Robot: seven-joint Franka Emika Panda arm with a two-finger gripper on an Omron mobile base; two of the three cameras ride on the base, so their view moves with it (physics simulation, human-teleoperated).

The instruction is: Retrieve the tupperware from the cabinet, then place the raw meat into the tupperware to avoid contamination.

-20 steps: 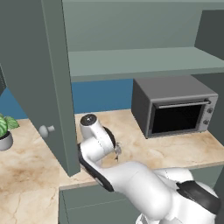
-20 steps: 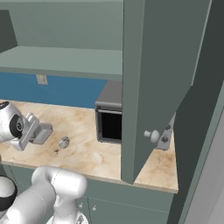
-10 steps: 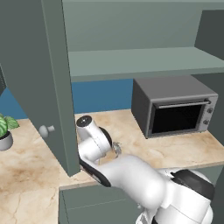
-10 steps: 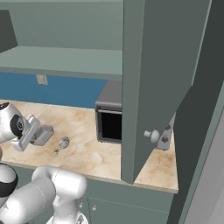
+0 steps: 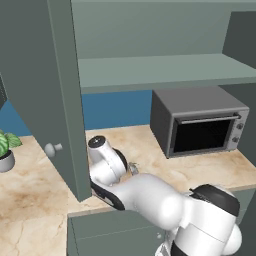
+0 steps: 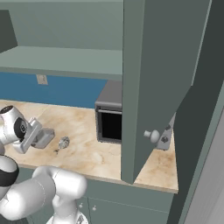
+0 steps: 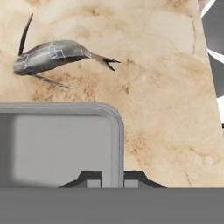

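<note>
In the hand view the pincer [image 7: 112,178] straddles the right wall of the tupperware [image 7: 57,144] — one dark tip inside the box, one outside, closed narrow on the rim. The box is pale grey with a rounded corner, and its floor is bare. Just beyond its far edge, apart from it, the raw meat [image 7: 50,56] lies on the marbled table [image 7: 166,109]; up close it has a fish shape, grey with a thin tail and fins.

The right base view gives the wider layout that the hand camera lacks: the tupperware [image 6: 43,138] sits at the end of the hand, low over the table [image 6: 87,153], with the raw meat [image 6: 64,142] just beside it on the microwave side. The microwave [image 6: 109,118] stands further along, partly behind the open door of the cabinet [image 6: 153,78], whose round knob [image 6: 152,135] faces the camera.

From the left base view the arm's wrist hides the box, and only a sliver of the raw meat [image 5: 133,167] shows past it. This view alone shows the potted plant [image 5: 6,150] at the far left and the whole microwave [image 5: 200,122] front — its dark window, handle and knobs. The cabinet [image 5: 150,70] shelf is bare. No writing or brand can be read anywhere.
</note>
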